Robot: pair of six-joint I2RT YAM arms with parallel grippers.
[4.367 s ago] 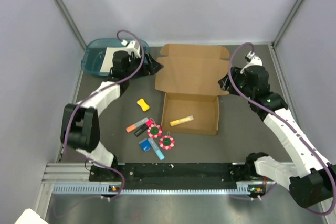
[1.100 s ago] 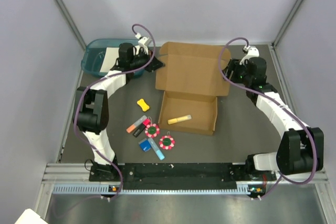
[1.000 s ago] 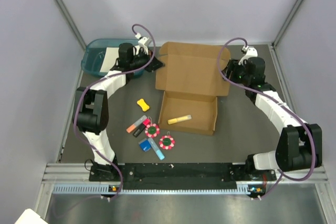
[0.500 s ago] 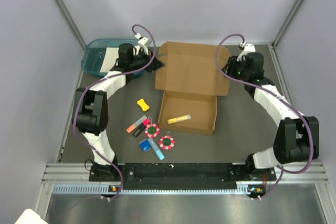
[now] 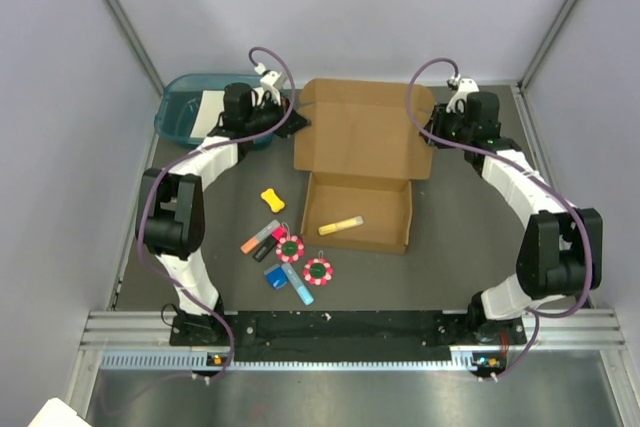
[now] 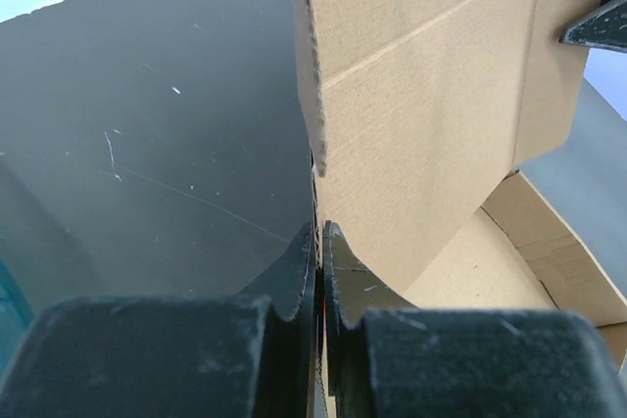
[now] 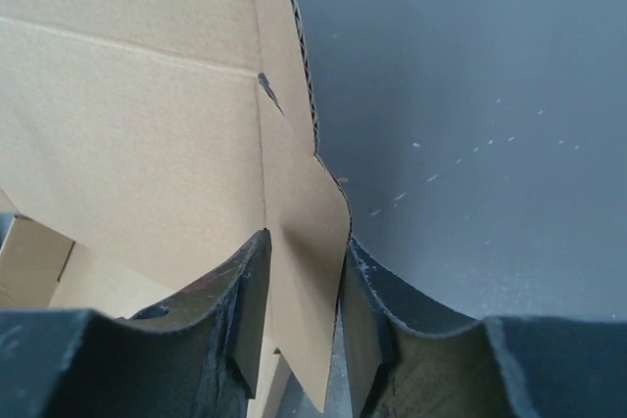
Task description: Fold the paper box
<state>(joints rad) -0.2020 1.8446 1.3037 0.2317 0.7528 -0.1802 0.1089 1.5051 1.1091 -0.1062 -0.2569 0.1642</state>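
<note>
No text, label, brand, number or sign is readable in any view.

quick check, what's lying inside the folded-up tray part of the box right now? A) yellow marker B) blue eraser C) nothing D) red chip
A: the top view shows a yellow marker lying slantwise on the floor of the walled near section of the paper box.

The left arm (image 5: 200, 172) and right arm (image 5: 525, 182) have white links, black joints and looping purple cables (image 5: 265, 52); the pincer fingers (image 6: 292, 286) are scuffed black.
</note>
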